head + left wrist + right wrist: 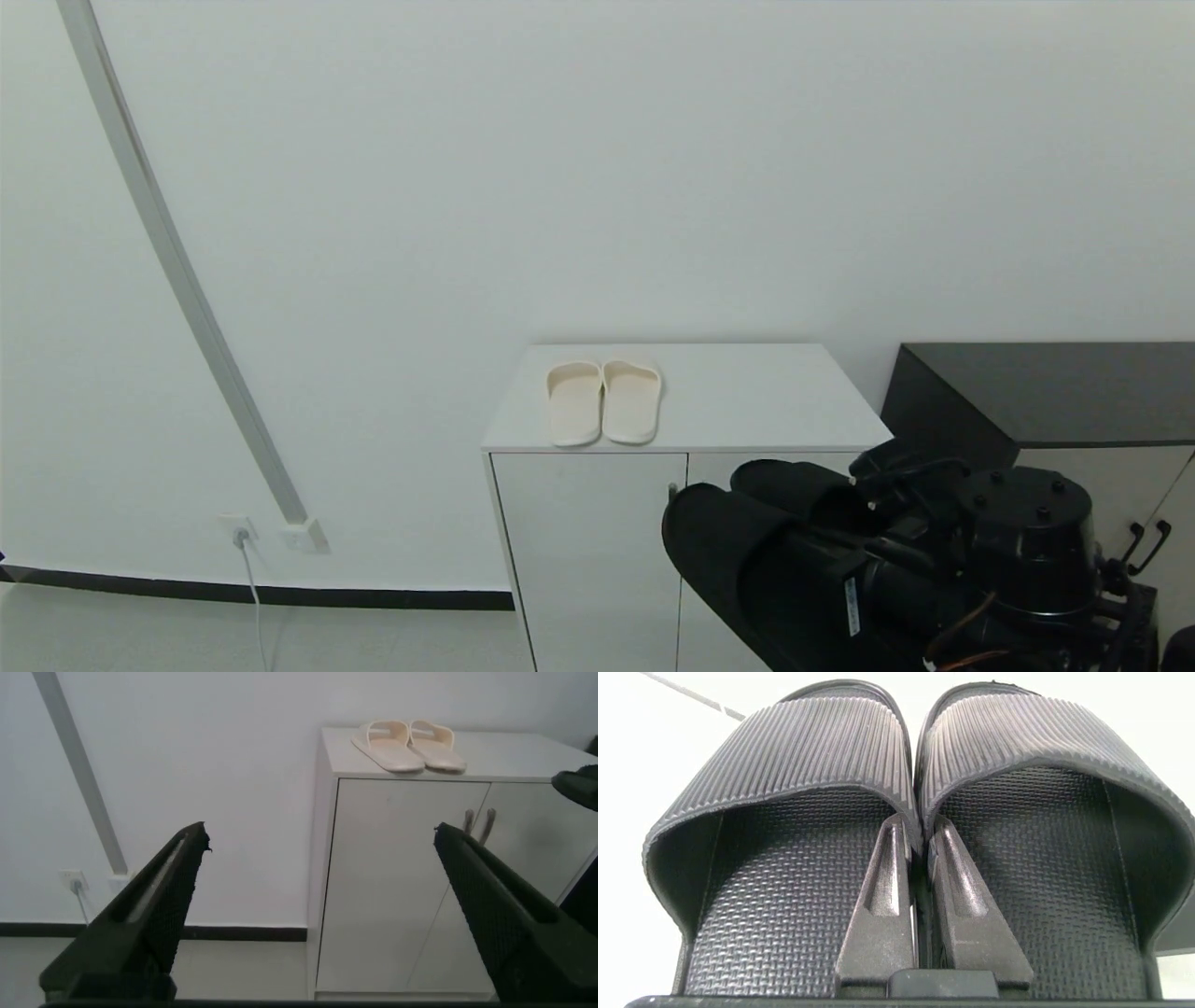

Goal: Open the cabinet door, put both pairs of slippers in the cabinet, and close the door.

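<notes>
Two fingers of the right gripper stood almost together, pinching the touching inner walls of the black pair, so that one grasp carried both slippers. We judged them light and soft, some foam or rubber, with ribbed straps and a grained footbed that should not slip against the fingers. Held only at that middle seam, though, the outer halves were free to sag or swing, so we thought slow moves wise.

Seen from the head, the black pair hung off the floor in front of the cabinet, before its right half and lower than its top.

Our left gripper was spread wide with nothing in it, facing the cabinet front from the left side.

Both doors looked shut. Their slim upright handles sat side by side at the centre seam, and we reckoned a handle the place to take hold, with the free left gripper, since the right one was full.

On the cabinet top lay the cream pair, side by side and touching, near the front edge on the left half. We took them for the same light, yielding kind, best pinched where their inner walls met.
</notes>
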Motion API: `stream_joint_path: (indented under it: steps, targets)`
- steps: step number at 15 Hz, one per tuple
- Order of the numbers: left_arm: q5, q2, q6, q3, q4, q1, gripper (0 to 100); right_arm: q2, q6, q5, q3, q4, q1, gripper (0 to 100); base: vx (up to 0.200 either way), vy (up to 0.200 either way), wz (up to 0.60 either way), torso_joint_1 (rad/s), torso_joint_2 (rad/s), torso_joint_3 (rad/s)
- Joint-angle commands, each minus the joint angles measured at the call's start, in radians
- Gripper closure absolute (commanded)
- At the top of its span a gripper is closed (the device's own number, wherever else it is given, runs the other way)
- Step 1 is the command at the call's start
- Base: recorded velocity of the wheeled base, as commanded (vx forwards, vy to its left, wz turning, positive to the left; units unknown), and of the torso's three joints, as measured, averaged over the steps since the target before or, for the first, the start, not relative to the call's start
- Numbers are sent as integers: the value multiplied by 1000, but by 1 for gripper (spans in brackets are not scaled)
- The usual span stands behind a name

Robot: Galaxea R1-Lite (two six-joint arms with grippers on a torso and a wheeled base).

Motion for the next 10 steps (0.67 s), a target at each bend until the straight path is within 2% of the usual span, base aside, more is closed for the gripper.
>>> stream_joint_path:
  steps: [1, 10]
  targets:
    - [1, 0, -1, 0, 0, 0, 0, 3, 0, -1, 2, -1, 2, 100, 0, 0, 0, -154, 364, 188]
    - [1, 0, -1, 0, 0, 0, 0, 4, 0, -8, 7, -1, 16, 100, 0, 0, 0, -163, 379, 210]
